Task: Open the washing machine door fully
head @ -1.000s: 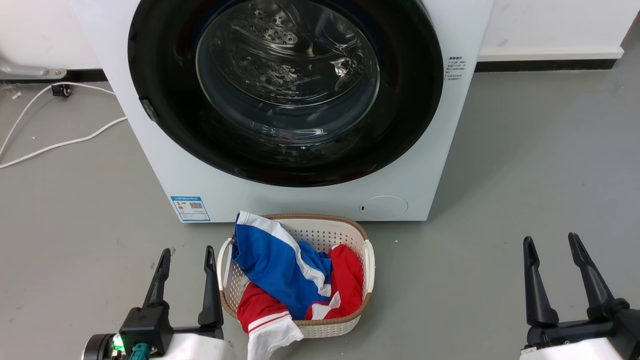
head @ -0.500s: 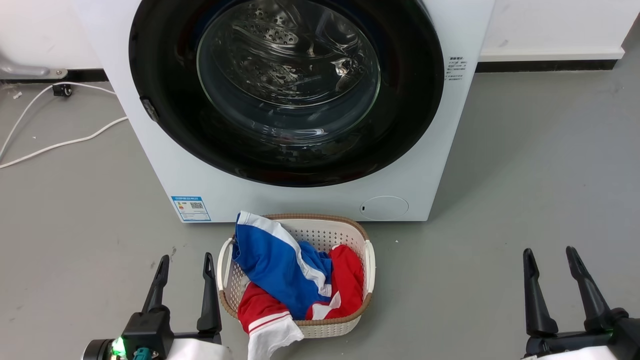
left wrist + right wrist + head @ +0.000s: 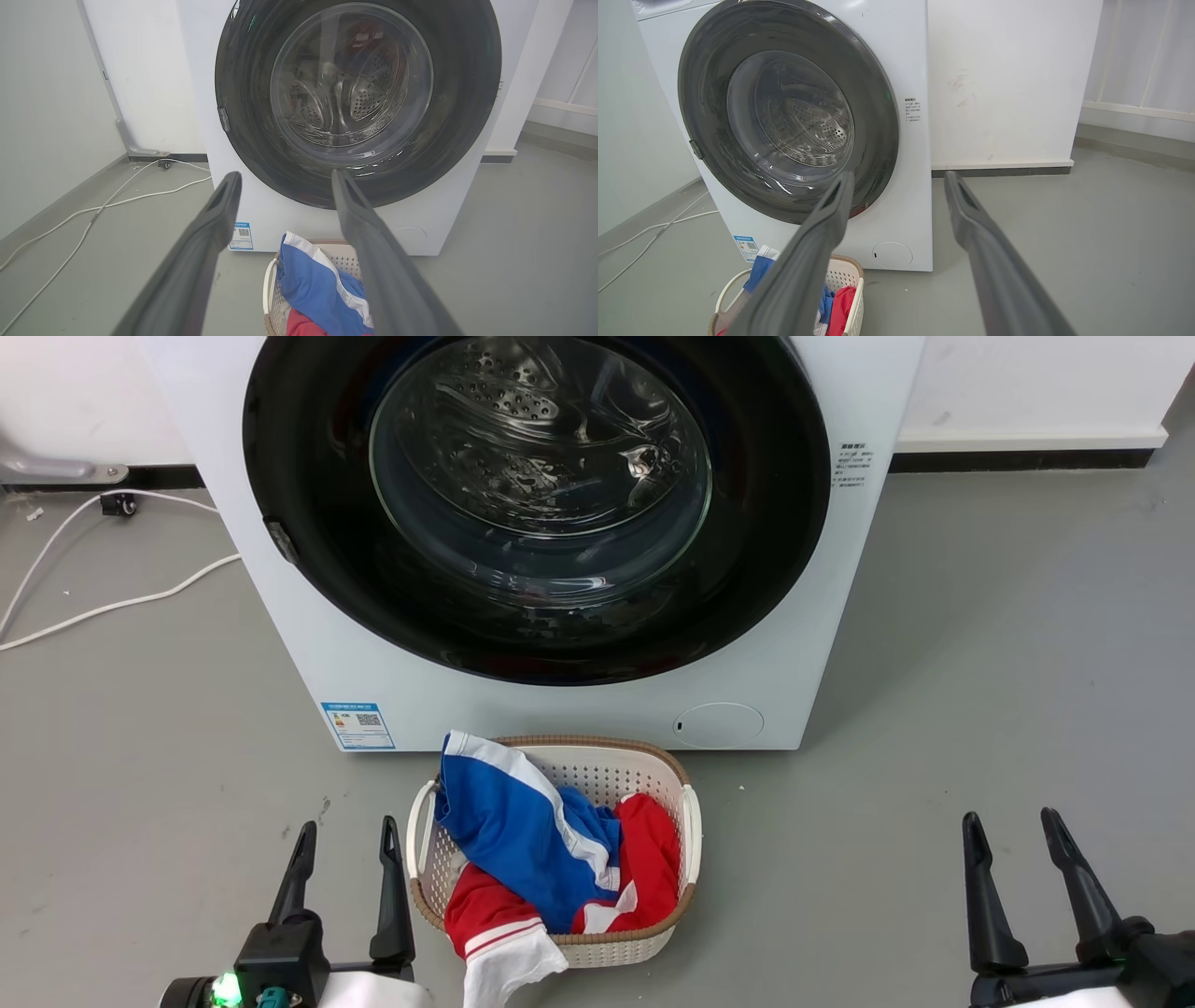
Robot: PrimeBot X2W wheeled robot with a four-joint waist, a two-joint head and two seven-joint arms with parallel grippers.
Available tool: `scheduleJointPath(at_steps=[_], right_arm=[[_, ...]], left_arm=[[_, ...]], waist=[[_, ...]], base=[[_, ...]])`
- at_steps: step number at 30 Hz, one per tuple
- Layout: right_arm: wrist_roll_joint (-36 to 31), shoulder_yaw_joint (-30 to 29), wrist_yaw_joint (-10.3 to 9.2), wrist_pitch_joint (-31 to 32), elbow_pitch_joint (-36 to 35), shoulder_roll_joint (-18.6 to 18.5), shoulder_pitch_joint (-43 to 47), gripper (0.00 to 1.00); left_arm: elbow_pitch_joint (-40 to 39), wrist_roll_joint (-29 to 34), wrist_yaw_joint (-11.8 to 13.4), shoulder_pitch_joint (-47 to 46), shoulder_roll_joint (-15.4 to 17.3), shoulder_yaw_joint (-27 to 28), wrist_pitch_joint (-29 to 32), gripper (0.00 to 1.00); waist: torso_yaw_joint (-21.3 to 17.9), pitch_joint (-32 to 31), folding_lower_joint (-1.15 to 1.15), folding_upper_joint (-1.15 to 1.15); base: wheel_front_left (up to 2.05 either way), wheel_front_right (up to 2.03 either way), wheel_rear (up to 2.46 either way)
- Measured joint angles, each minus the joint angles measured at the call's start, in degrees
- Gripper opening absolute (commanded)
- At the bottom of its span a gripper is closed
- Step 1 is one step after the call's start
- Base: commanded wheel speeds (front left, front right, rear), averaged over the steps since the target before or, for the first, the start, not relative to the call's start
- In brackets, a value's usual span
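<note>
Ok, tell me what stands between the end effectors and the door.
Nothing blocks a straight reach: the left end effector and right end effector hang open above the floor. The basket of clothes sits on the floor below the door, between them.

The floor [image 3: 980, 644] is smooth and grey and meets a white wall [image 3: 1027, 383] at a dark strip. A white washing machine [image 3: 317, 653] stands on it, back by the wall. Just in front of the machine sits a pale plastic basket [image 3: 607, 773] with a brown rim; whether the two touch is unclear. A white cable [image 3: 121, 605] snakes across the floor to the left of the machine.
</note>
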Motion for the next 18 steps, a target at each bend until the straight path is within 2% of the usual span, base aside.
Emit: scheduleJointPath(at_steps=[5, 6, 7, 12, 16, 17, 18], right_arm=[[-0.15, 0.19, 0.0, 0.0, 0.02, 0.0, -0.01, 0.98], [-0.11, 0.18, 0.0, 0.0, -0.16, 0.0, -0.02, 0.38], [0.1, 0.24, 0.0, 0.0, -0.3, 0.0, -0.04, 0.0], [5.81, -0.11, 0.0, 0.0, -1.05, 0.0, -0.43, 0.0], [18.29, -0.68, -0.01, 0.0, -0.64, -0.02, -1.01, 0.0], [18.29, -0.68, -0.01, 0.0, -0.64, -0.02, -1.01, 0.0], [26.27, -0.15, -0.01, 0.0, -0.3, -0.02, -1.14, 0.0]], left_arm=[[0.0, 0.08, 0.13, 0.0, -0.01, 0.01, 0.0, 1.0], [-0.01, 0.08, 0.14, 0.0, -0.01, 0.03, 0.0, 1.0], [-0.01, 0.08, 0.19, 0.0, -0.01, 0.01, 0.0, 1.0], [-0.07, 0.08, 0.22, 0.0, -0.01, 0.16, 0.0, 1.0], [-0.08, 0.05, 0.22, 0.01, -0.02, 0.23, 0.0, 1.0], [-0.08, 0.05, 0.22, 0.01, -0.02, 0.23, 0.0, 1.0], [-0.08, 0.0, 0.21, 0.01, -0.01, 0.24, 0.0, 1.0]], waist=[[-0.02, -0.06, 0.0, 0.0], [-0.02, -0.07, 0.0, 0.0], [-0.04, -0.09, 0.0, 0.0], [-0.17, -0.18, 0.0, 0.0], [-0.22, -0.26, 0.0, 0.0], [-0.22, -0.26, 0.0, 0.0], [-0.16, -0.31, 0.0, 0.0]], base=[[0.0, 0.0, 0.0], [0.0, 0.0, 0.0], [0.0, 0.0, 0.0], [0.0, 0.0, 0.0], [0.0, 0.0, 0.0], [0.0, 0.0, 0.0], [0.0, 0.0, 0.0]])
